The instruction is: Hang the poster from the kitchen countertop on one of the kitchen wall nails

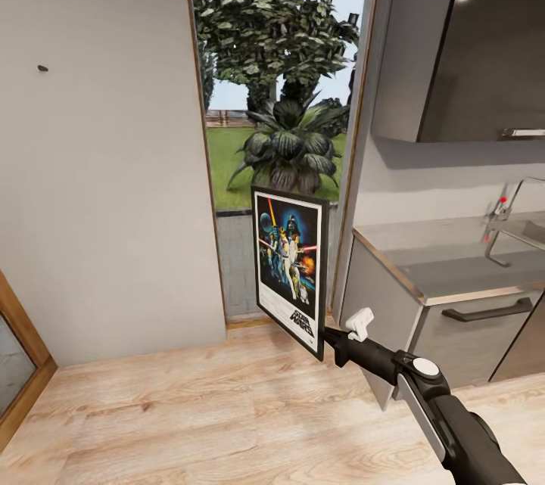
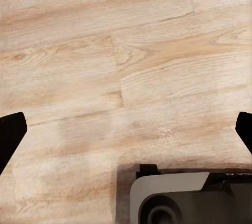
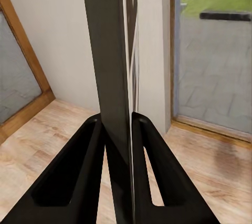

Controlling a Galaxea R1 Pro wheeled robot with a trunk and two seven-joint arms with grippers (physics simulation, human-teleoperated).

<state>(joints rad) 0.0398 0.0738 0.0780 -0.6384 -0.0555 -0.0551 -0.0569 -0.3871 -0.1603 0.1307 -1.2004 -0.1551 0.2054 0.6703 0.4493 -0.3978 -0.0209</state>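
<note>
Right gripper (image 1: 330, 340) carrying the poster (image 1: 291, 268) upright in mid-air above the wooden floor (image 1: 189, 409), in front of the open doorway (image 1: 280, 129) and just off the end of the kitchen countertop (image 1: 454, 273). The jaws are closed on the poster's lower right corner; in the right wrist view the two dark fingers (image 3: 152, 166) press either side of the frame's thin edge (image 3: 113, 66), which rises straight up between them. The wall nail (image 1: 42, 68) appears as a small dark stub high on the plain grey wall (image 1: 106, 190), well apart from the poster and above its present height. The left gripper (image 2: 126, 129) faces the floor with its fingertips spread wide and nothing between them. Probable risks: the grip sits at one corner only, so the tall frame may pivot or slip in the jaws as the arm swings toward the wall; the frame's far edge could strike the door jamb (image 1: 212, 243) during the traverse; and the nail is so small that a slight misjudgement of height or depth would press the frame against bare wall, leaving it unhooked and liable to drop on release.
</note>
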